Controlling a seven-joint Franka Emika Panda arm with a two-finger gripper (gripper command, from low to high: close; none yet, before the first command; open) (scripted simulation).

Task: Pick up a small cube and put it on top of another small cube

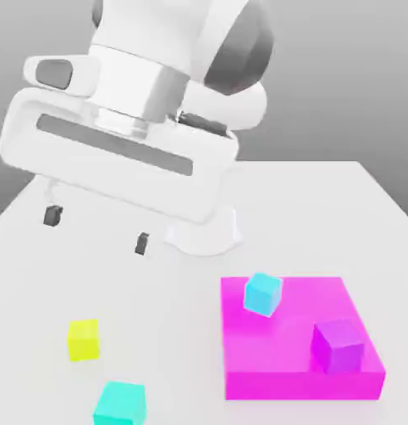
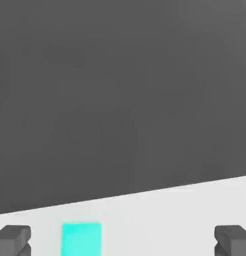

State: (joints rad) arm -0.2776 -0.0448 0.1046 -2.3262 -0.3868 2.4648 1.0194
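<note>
"Which small cube are we looking at?"

"We mean the turquoise-green cube (image 1: 120,404), plain on every face we can see, with no mark or pattern."

"How do we find it lying?"

"We see it sitting upright on the white table (image 1: 182,332), its top face level and bare. It is turned a little, so we catch a narrow side face beside the broad front one."

"And where do we place it?"

"We have it at the near edge of the exterior view, toward that view's left, its lowest part cut off. In the hand view we see part of it too, one flat, bright patch."
</note>
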